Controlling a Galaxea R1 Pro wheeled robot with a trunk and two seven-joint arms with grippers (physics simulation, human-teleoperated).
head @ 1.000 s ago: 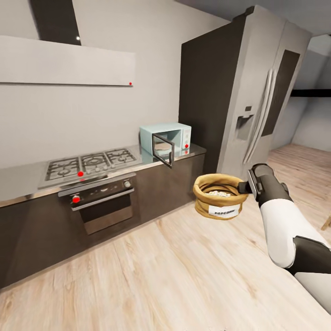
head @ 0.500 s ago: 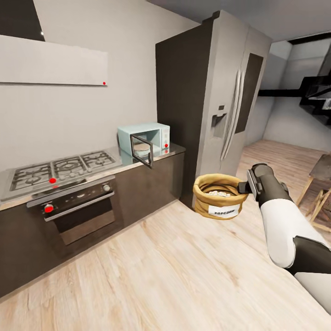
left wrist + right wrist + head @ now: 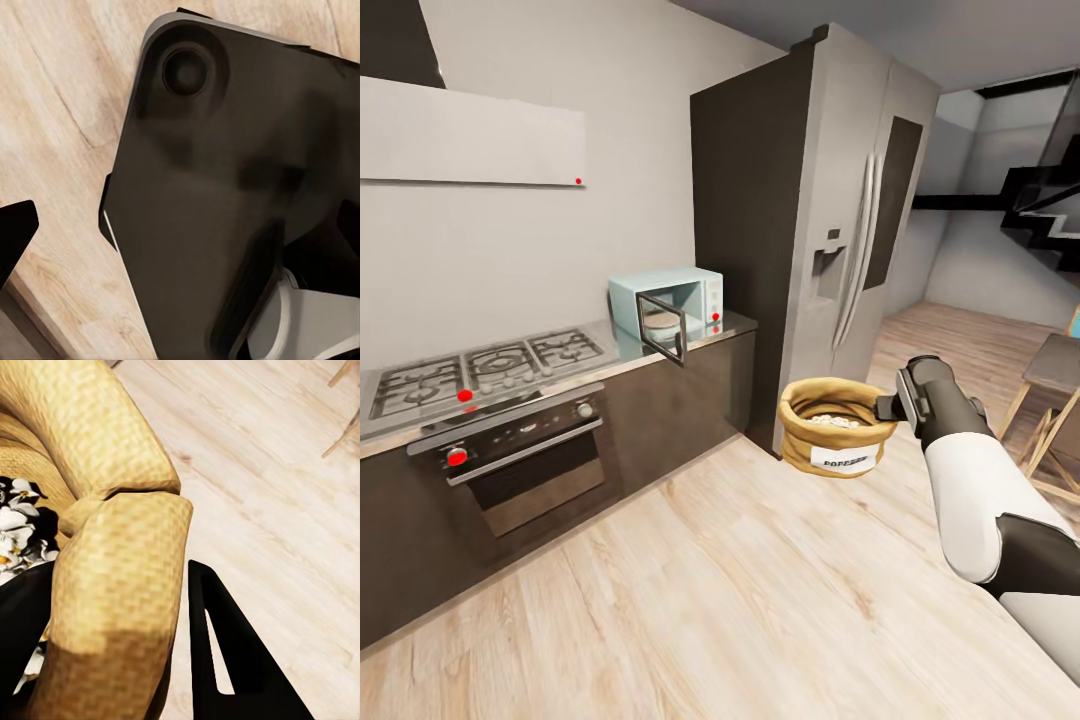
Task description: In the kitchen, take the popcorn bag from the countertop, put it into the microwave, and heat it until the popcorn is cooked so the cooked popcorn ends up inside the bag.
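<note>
Head view: we carry the popcorn bag (image 3: 832, 427) in our right gripper (image 3: 891, 405), out over the wooden floor (image 3: 690, 590) and well apart from the countertop (image 3: 730, 322). The microwave (image 3: 668, 301) stands near the right end of that countertop, beside the tall fridge (image 3: 830, 215), with its door swung open toward us. The hob (image 3: 485, 365) sits farther along to the left, above the built-in oven (image 3: 520, 455).

In the right wrist view the fingers (image 3: 225, 652) are clamped on the rolled rim of the bag, one inside the mouth and one outside, and the weave buckles where they pinch. The popcorn (image 3: 19, 529) lies heaped just inside.

We judge the bag soft and light, a woven sack that folds instead of holding its shape. The thick rolled rim is the sound place to hold; the wall below would probably crumple. Held by one side, it may sag or tip, so we should keep the mouth upward or the popcorn could spill.

Of our left gripper, the left wrist view shows dark robot bodywork (image 3: 225, 195) above the floor, and we cannot tell how its fingers stand.
</note>
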